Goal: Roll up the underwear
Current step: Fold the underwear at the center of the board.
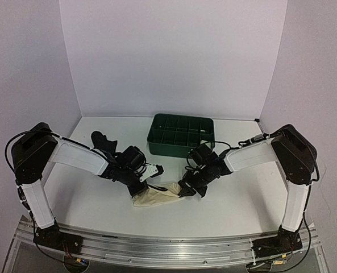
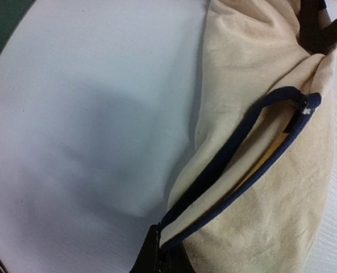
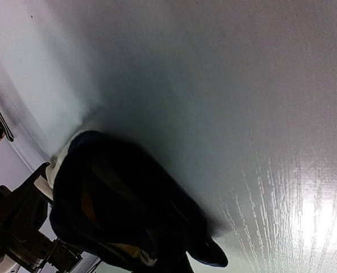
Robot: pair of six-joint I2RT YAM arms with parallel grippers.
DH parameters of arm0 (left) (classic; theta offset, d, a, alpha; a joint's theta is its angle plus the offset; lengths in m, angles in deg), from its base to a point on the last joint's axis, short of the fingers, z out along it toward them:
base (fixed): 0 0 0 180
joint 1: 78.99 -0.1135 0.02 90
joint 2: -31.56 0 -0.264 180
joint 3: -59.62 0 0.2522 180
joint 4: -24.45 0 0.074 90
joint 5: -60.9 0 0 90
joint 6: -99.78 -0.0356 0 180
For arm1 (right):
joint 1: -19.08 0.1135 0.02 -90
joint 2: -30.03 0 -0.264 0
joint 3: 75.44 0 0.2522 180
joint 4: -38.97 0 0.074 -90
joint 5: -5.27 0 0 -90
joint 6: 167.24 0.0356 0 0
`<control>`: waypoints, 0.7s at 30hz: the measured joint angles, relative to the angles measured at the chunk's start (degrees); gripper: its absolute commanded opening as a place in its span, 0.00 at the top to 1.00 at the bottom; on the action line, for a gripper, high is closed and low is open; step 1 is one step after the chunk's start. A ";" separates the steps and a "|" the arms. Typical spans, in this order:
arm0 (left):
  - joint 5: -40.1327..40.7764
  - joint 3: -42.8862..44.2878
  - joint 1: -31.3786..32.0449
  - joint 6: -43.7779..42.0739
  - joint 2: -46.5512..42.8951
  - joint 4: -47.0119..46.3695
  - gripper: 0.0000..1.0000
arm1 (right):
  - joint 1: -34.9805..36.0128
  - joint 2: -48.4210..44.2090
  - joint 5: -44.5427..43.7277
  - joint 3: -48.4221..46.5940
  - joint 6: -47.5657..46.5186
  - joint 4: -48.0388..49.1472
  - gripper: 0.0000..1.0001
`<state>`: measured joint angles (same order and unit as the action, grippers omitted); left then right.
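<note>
Two tools at work, both closed hard on the same garment. Left tool (image 1: 138,189) pinches the left end of the cream underwear with dark edging (image 1: 157,197). In the left wrist view the edged hem (image 2: 236,170) runs up from that pinch at bottom centre toward the upper right. Right tool (image 1: 187,190) has the opposite end; its own view shows only a shadowed bunch of cloth at lower left, too dark to read the hold in detail.

Cream piece spans the gap between the tools as a long, loosely gathered band, low over the bench (image 1: 88,199), centre of the frame. My reading is that it is folded or bunched lengthwise, not yet a tight roll.

Black underwear (image 1: 103,139) lies crumpled on the bench at left of centre, well apart from both tools, unrolled.

Plain cream piece: not found in any view.

Green tray (image 1: 169,148) sits behind, upper centre. Its compartments are too dark to tell if a roll sits inside.

Progress estimate: early. No finished roll seen, one piece in hand, at least one waiting.
</note>
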<state>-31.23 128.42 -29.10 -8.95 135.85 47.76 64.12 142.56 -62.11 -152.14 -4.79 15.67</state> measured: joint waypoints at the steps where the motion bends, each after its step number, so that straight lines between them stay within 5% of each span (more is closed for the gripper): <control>1: -0.02 0.00 0.00 -0.46 0.00 0.03 0.72 | 0.00 0.01 0.02 -0.02 0.00 0.04 1.00; 3: -0.11 0.09 -0.09 -1.42 -0.06 0.24 0.55 | 0.00 0.02 0.03 0.01 0.07 0.13 1.00; 7: -2.05 1.57 -0.56 -4.18 -1.08 3.68 0.42 | 0.00 -0.04 0.02 0.42 0.63 0.78 1.00; 16: -17.55 15.71 -0.54 -9.69 -2.96 15.24 0.53 | 0.02 -0.04 -0.11 0.50 2.13 1.10 1.00; 21: -20.78 23.18 1.96 -8.51 2.73 14.71 0.43 | 0.07 -0.04 -0.15 0.51 3.20 1.16 1.00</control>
<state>-52.01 151.61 -27.14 -17.45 138.58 62.47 64.18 142.52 -62.26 -151.64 -1.59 16.83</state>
